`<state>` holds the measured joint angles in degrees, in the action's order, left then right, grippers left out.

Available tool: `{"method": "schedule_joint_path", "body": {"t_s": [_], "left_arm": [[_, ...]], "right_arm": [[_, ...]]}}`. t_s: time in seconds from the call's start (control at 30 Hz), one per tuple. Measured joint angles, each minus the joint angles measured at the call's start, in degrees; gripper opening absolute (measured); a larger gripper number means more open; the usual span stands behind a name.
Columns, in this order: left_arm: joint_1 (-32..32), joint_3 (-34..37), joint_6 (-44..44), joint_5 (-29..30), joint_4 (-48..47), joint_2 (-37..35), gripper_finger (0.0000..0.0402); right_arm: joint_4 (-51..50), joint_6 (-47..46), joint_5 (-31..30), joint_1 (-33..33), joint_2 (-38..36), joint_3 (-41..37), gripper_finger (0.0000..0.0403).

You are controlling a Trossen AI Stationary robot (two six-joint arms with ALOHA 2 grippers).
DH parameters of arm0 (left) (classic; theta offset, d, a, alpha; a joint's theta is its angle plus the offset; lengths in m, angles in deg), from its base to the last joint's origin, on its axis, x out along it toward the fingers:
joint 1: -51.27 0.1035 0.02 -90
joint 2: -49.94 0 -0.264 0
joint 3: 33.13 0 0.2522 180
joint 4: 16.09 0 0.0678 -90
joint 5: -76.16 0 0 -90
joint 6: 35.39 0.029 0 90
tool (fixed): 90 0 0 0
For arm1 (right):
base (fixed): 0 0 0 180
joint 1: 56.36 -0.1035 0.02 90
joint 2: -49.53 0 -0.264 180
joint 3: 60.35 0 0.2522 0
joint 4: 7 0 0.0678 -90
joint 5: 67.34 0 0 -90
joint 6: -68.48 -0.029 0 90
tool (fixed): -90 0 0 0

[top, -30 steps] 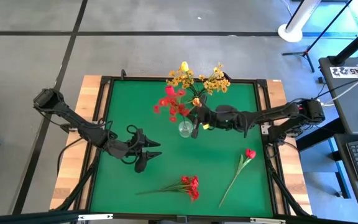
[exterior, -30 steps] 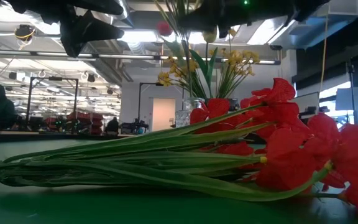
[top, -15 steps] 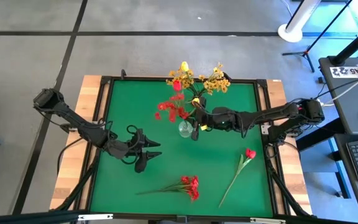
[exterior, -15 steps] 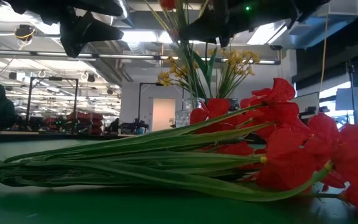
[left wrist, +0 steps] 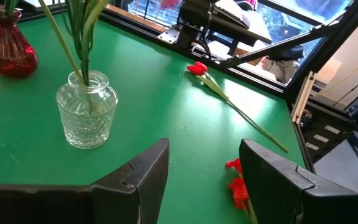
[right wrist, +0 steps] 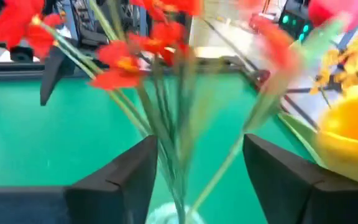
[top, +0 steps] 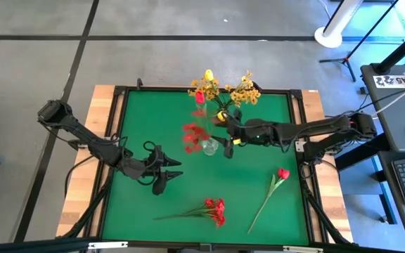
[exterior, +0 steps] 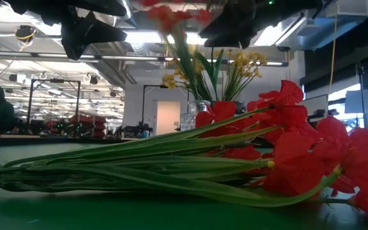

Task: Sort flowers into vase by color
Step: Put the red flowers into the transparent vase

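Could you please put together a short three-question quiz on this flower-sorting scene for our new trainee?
1. True or false: the right claw is clamped on the single red tulip.
2. Which flowers lie on the green mat nearest the front edge? A) yellow tulips B) a red bunch C) orange sprays
3. Fill in: the stems in front of the left claw stand in a clear ____ vase.

Key
1. False: its fingers are apart beside the clear glass vase, and the tulip lies alone on the mat.
2. B, the red bunch.
3. Glass; a red vase stands farther off.
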<state>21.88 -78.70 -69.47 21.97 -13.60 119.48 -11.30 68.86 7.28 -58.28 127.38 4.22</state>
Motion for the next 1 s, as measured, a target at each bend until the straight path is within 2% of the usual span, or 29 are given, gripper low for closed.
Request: {"method": "schedule_joint_path", "body": {"t_s": [0.13, 0.33, 0.47, 0.7, 1.0], "left_arm": [[0.0, 0.0, -1.0, -1.3, 0.0, 0.0, 0.019], [-0.2, 0.0, -6.4, -13.9, -0.7, 0.2, 0.019], [-1.9, -0.2, -7.6, -17.9, -1.4, 2.4, 0.019], [-5.5, -6.3, -7.2, -18.2, -4.2, 12.4, 0.019], [-6.4, -19.6, -5.9, -21.6, -13.0, 28.8, 0.019]], "right_arm": [[-4.8, -1.4, 0.0, 0.0, -4.1, 0.0, 0.026], [-15.5, -5.0, 1.7, 0.0, -12.2, 0.0, 0.027], [-21.1, -8.0, 4.6, 0.0, -16.7, 0.0, 0.027], [-22.8, -9.2, 3.8, -3.7, -20.5, 0.0, 0.027], [-23.0, -9.0, -3.2, -8.0, -25.1, 0.0, 0.027]]}}
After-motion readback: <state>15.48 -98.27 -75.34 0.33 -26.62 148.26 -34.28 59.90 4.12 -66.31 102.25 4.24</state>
